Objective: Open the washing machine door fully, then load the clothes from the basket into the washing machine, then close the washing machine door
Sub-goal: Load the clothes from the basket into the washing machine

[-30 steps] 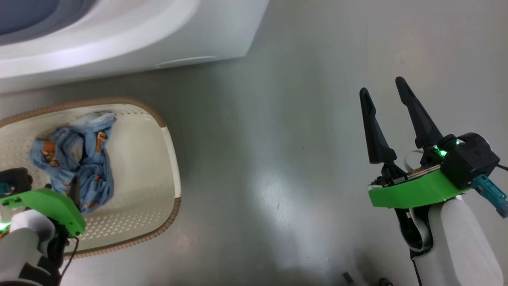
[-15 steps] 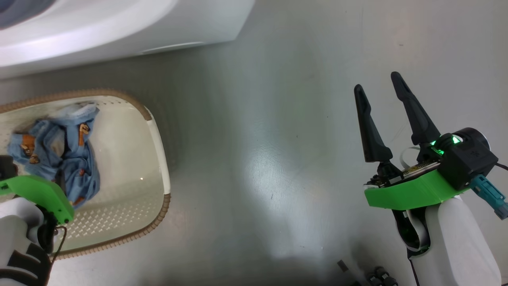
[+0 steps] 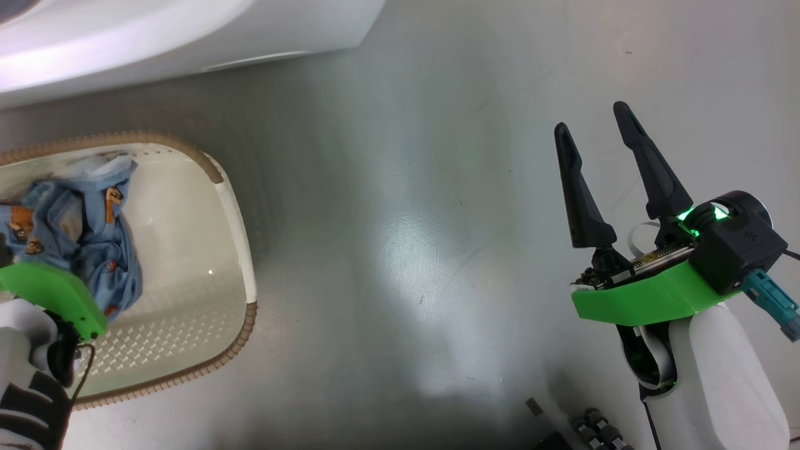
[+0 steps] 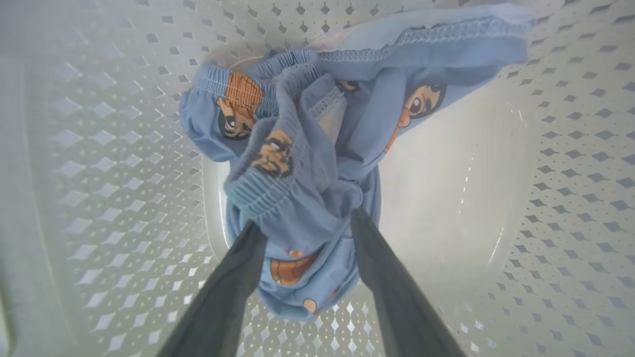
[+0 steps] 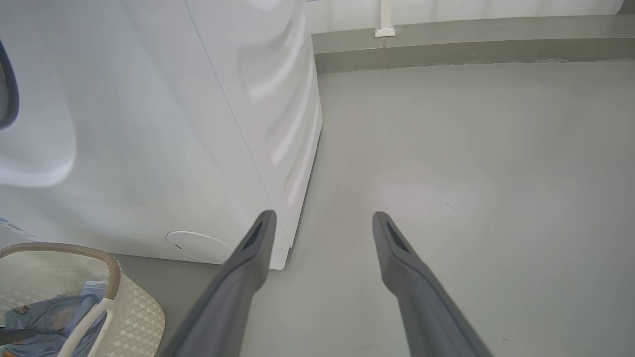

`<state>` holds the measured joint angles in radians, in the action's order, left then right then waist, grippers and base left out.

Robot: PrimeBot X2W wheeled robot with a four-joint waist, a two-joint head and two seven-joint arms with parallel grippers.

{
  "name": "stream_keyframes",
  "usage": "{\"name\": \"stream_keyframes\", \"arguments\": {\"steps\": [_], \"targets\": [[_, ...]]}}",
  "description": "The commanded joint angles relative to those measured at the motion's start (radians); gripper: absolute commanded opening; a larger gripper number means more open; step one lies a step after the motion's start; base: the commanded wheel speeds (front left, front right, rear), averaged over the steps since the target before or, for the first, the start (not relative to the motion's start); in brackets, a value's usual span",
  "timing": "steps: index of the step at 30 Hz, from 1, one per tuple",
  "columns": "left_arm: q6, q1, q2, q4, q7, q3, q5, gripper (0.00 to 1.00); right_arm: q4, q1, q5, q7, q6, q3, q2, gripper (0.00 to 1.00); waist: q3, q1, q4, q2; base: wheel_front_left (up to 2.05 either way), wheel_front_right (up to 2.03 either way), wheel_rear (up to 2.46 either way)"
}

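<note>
While our left end effector (image 4: 307, 220) sits inside the basket (image 4: 99, 148), we're on the load step: grabbing the clothes (image 4: 297, 163).
Left fingers (image 4: 238, 277) are spread wide, straddling the bunched blue fabric mid-frame in the left wrist view; cloth lies between them, no clamp that we can tell. Right end effector (image 3: 591, 119) is fully open and empty, over bare floor (image 3: 406, 219) at right of the head view. Next, we judge: pinch, lift straight up past the woven rim (image 3: 125, 136), swing to the washing machine (image 3: 187, 25) at upper left. Basket walls crowd both fingers; free room is above and right of the basket.
</note>
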<state>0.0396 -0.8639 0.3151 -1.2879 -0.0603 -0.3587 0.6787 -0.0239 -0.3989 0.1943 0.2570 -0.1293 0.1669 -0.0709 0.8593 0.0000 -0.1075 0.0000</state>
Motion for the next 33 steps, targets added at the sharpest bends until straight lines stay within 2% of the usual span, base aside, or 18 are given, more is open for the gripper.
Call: {"name": "stream_keyframes", "arguments": {"steps": [1, 5, 12, 19, 29, 33], "targets": [[-0.008, 0.017, 0.056, -0.003, 0.001, 0.019, 0.009, 0.58, 0.026, 0.023, -0.007, 0.005, -0.001, 0.023, 0.008, 1.00, 0.002, 0.0000, -0.001, 0.0000, 0.00, 0.00, 0.00], [-0.011, 0.011, 0.057, -0.003, -0.002, 0.018, 0.013, 0.00, 0.029, 0.022, -0.008, 0.005, -0.001, 0.024, 0.007, 1.00, 0.006, 0.0000, 0.001, 0.0000, 0.00, 0.00, 0.00], [-0.009, 0.005, 0.051, -0.003, -0.033, 0.022, 0.024, 0.00, 0.027, 0.017, -0.009, 0.005, -0.001, 0.019, 0.007, 1.00, 0.004, 0.0000, 0.012, 0.0000, 0.00, 0.00, 0.00], [0.024, 0.007, 0.016, -0.003, -0.127, 0.038, 0.049, 0.00, 0.021, 0.013, -0.006, 0.005, -0.001, 0.008, 0.010, 1.00, -0.026, 0.0000, 0.043, 0.0000, 0.00, 0.00, 0.00], [0.070, 0.053, -0.028, 0.012, -0.198, 0.073, 0.084, 0.00, -0.013, 0.020, 0.006, 0.005, -0.001, 0.004, 0.006, 1.00, -0.135, 0.0000, 0.086, 0.0000, 0.00, 0.00, 0.00], [0.079, 0.089, -0.026, 0.079, -0.201, 0.098, 0.076, 0.00, -0.034, 0.037, 0.013, 0.005, -0.001, -0.001, 0.001, 1.00, -0.196, 0.0000, 0.101, 0.0000, 0.00, 0.00, 0.00]]}}
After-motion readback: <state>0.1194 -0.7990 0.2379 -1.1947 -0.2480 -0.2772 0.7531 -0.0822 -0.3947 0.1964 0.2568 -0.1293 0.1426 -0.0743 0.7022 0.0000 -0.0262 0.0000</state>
